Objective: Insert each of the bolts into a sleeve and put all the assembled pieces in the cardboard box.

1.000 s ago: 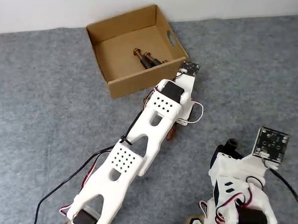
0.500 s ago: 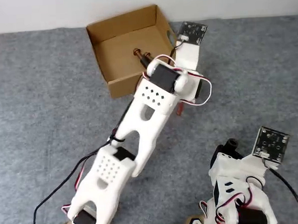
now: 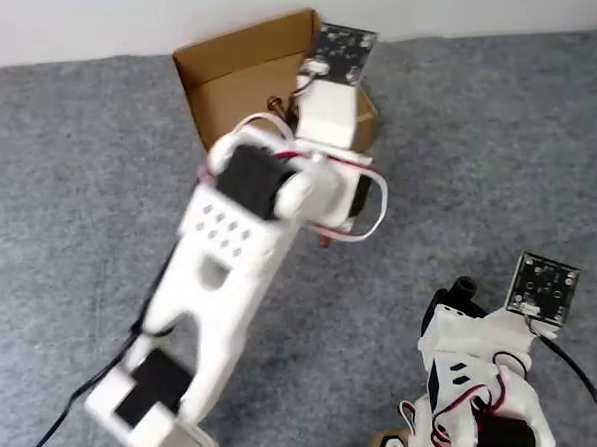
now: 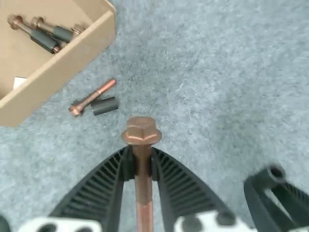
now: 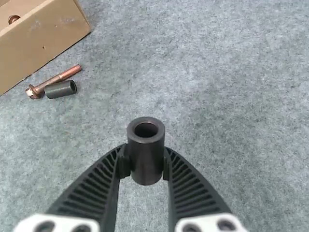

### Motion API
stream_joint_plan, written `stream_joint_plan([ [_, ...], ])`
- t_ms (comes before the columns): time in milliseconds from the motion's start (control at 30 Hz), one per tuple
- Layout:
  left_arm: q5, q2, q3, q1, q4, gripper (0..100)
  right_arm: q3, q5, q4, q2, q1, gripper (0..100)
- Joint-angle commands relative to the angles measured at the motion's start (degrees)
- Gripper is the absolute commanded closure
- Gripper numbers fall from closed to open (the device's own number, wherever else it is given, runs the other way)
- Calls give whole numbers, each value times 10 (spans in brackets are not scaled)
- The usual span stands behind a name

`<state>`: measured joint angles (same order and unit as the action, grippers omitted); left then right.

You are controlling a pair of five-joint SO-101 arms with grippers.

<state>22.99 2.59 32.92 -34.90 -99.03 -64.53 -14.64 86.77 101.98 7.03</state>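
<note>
The left hand is clenched on a bolt, with the head sticking out in front of it. The right hand is clenched on a sleeve, its hole facing away from the hand. Ahead of both hands, a loose bolt and loose sleeve are seen on the table, just beside the box. The bolt's thin end should be lined up straight with the hole, then pushed in slowly.

The left gripper clamps a copper bolt, the right gripper a black sleeve; a loose bolt and loose sleeve lie beyond.
</note>
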Motion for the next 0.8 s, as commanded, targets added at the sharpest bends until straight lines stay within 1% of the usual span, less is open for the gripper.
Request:
stream_joint_plan([
  [0, -13, -115, -75, 1, 41, 996, 17, -4, -9, 2, 3, 991],
  [133, -13, -217, -203, 1, 93, 996, 18, -2, -9, 2, 2, 991],
  [267, -13, -335, -353, 2, 165, 996, 18, -1, -13, 2, -3, 991],
  [433, -13, -492, -552, 2, 248, 996, 18, -2, -16, 2, -78, 991],
  [533, -13, -586, -648, 2, 294, 996, 18, -2, -32, 2, -107, 991],
  [600, -13, -647, -698, 2, 315, 996, 16, -1, -47, 2, -124, 991],
  [700, -12, -731, -748, 2, 323, 996, 14, 2, -68, 1, -166, 991],
  [767, -12, -783, -771, 2, 323, 996, 5, 23, -80, 1, -201, 991],
])
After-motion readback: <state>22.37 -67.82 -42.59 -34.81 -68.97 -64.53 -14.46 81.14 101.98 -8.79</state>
